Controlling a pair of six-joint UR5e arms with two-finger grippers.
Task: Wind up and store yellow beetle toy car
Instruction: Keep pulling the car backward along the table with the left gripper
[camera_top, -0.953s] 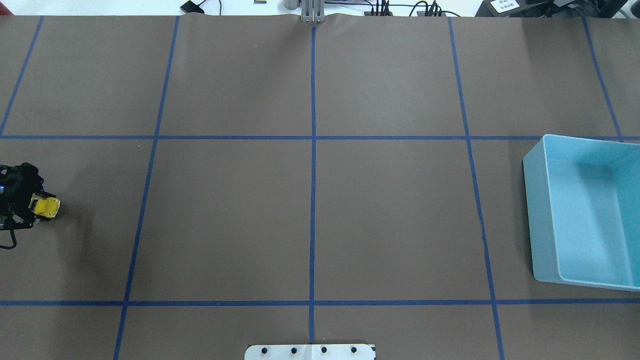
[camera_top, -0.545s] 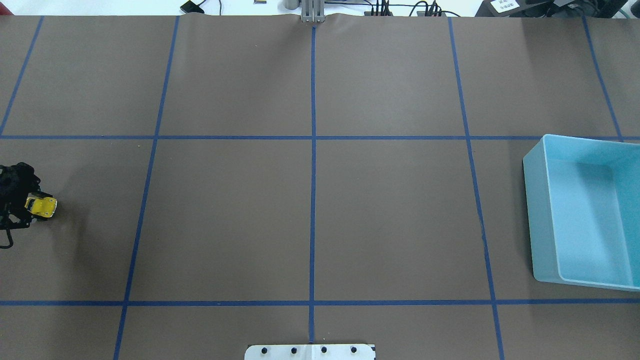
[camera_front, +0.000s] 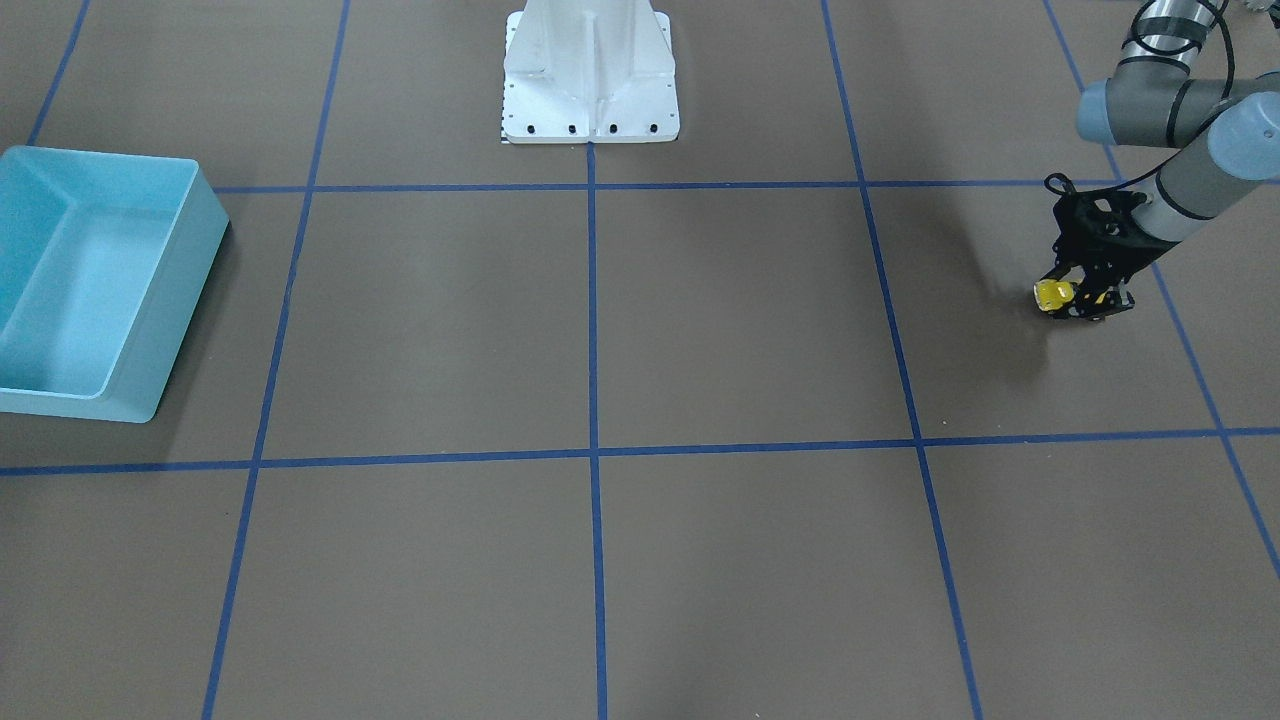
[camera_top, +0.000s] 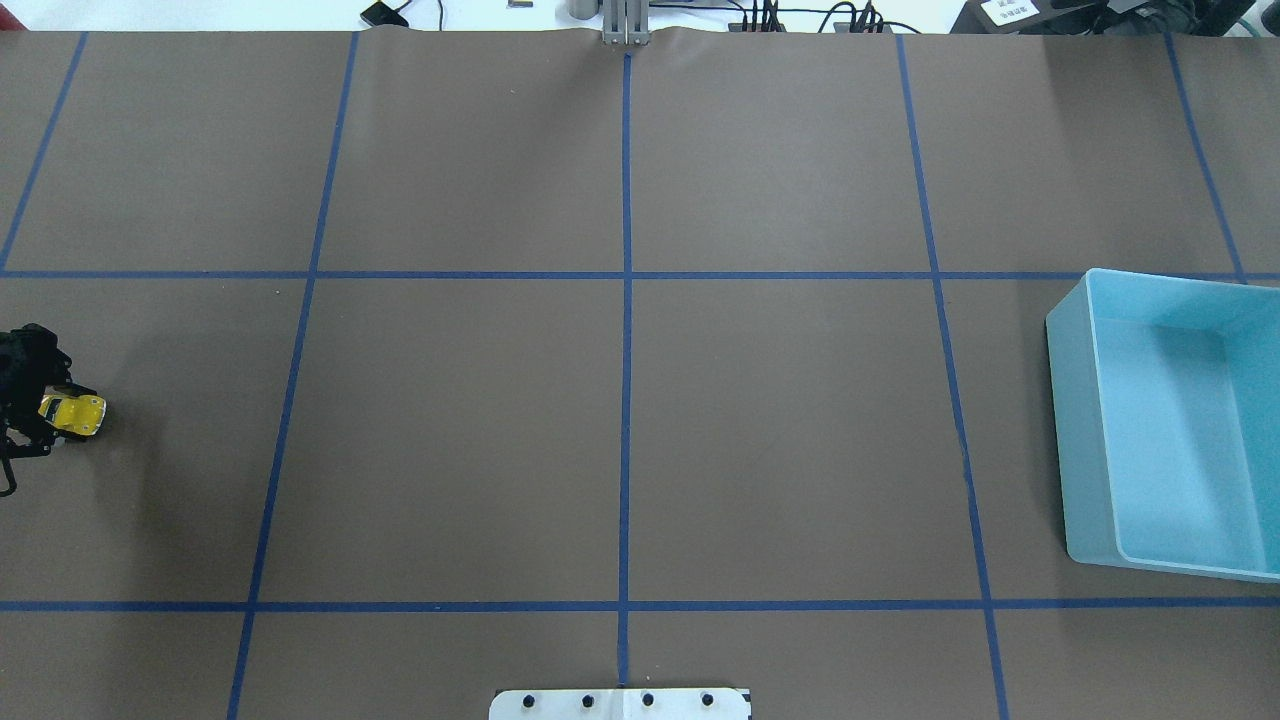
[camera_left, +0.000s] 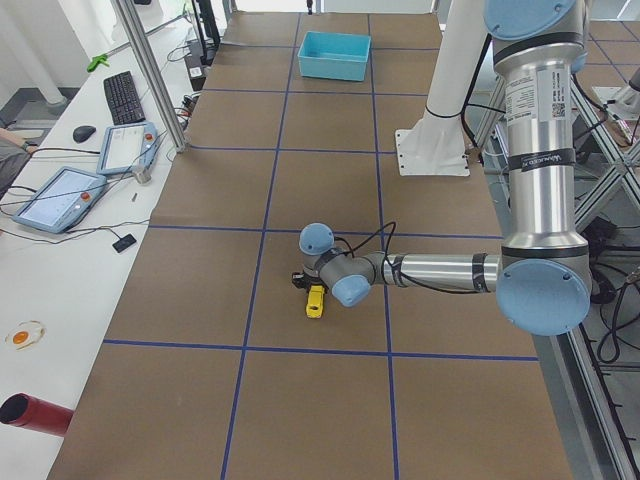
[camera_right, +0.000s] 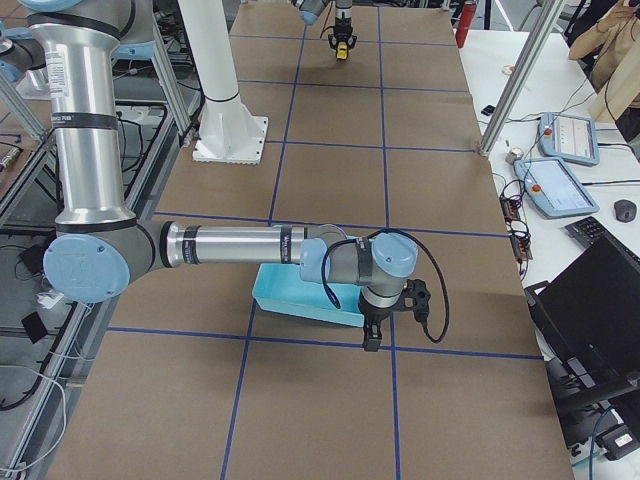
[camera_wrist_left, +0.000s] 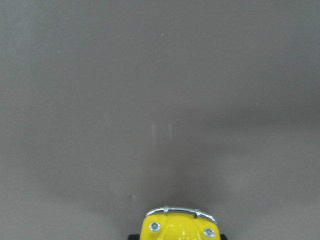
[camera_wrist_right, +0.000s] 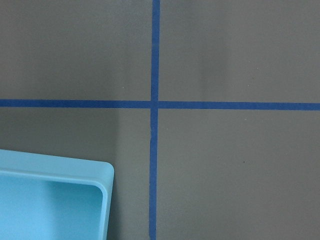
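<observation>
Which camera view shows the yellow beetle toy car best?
Overhead exterior: the yellow beetle toy car is in view, its top seen from above. Left wrist-mounted shows only a bumper and headlights at the picture's edge. Front-facing and both side views show a small yellow speck; right wrist-mounted shows nothing.

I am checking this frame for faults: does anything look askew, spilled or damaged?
Nothing stands out. The car sits straight in the left tool, low at the mat, with no visible damage. The bin stands upright, and nothing is spilled.

Yellow toy car (camera_top: 74, 415), silver bumper (camera_wrist_left: 181, 213), blue-gridded brown table (camera_top: 450, 430), light blue bin (camera_top: 1072, 430)
</observation>
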